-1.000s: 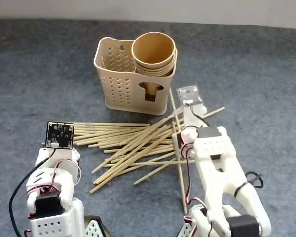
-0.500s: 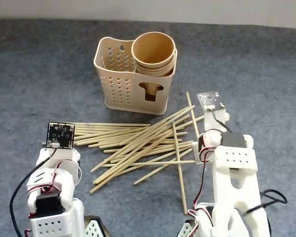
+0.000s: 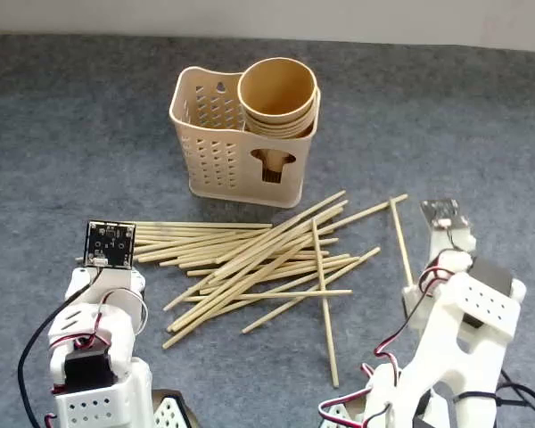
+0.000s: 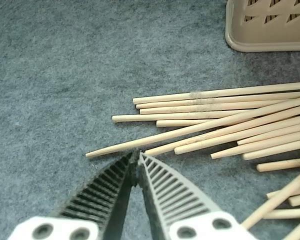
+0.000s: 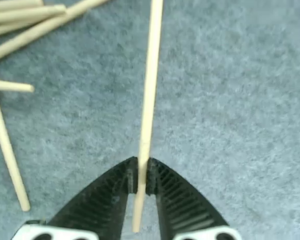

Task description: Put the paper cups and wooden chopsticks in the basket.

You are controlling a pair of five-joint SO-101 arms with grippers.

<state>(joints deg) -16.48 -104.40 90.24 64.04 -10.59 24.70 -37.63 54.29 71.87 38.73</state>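
Note:
The beige perforated basket (image 3: 216, 134) stands at the back of the grey mat, with stacked paper cups (image 3: 278, 94) in its right compartment. Several wooden chopsticks (image 3: 250, 260) lie scattered in front of it. My right gripper (image 5: 141, 177) is shut on a single chopstick (image 5: 149, 95), which sticks out ahead of the jaws. From above, that chopstick (image 3: 399, 241) sits apart, right of the pile, beside the right arm (image 3: 468, 303). My left gripper (image 4: 136, 159) is shut and empty, its tips just short of the pile's left ends (image 4: 200, 120).
The left arm (image 3: 102, 294) stands at the front left, its wrist camera over the pile's left ends. A corner of the basket (image 4: 270, 27) shows in the left wrist view. Bare mat lies left of the basket and far right.
The right arm has swung to the right, away from the pile, taking one chopstick with it. The left arm has stayed still.

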